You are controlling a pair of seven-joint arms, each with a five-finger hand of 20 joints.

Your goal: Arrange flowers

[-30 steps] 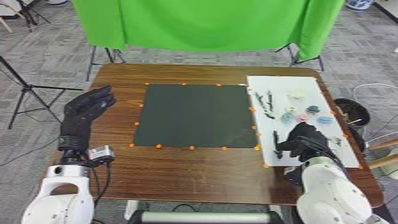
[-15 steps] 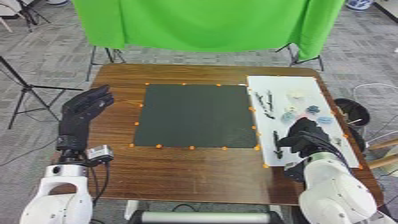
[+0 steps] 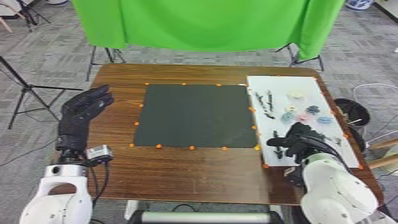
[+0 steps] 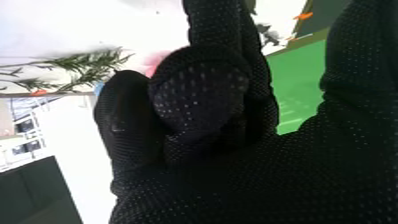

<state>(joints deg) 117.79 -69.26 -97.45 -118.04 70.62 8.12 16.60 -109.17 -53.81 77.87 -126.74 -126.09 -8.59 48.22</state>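
My right hand (image 3: 306, 141) is over the near part of the white board (image 3: 279, 82), between dark stems (image 3: 277, 150) and small green sprigs (image 3: 337, 141). Its thumb stands apart from the fingers. Just beyond its fingertips lie a pink flower (image 3: 304, 117), a light blue one (image 3: 287, 117), a blue one (image 3: 324, 120) and a dark teal one (image 3: 313, 109). A cream flower (image 3: 296, 94) and dark twigs (image 3: 270, 101) lie farther back. In the right wrist view my hand (image 4: 240, 170) has some bent fingers, holding nothing; leafy sprigs (image 4: 89, 65) show beside it. My left hand (image 3: 86, 104) is open, left of the mat.
A dark square mat (image 3: 195, 115) with orange markers round its edge lies mid-table (image 3: 200, 175). A black bin (image 3: 354, 111) stands off the table's right edge. Tripods and a green cloth (image 3: 209, 25) are beyond the table.
My right hand has turned and its thumb has spread out to the left. The pink flower, partly covered half a second ago, is visible again. My left hand has hardly moved.
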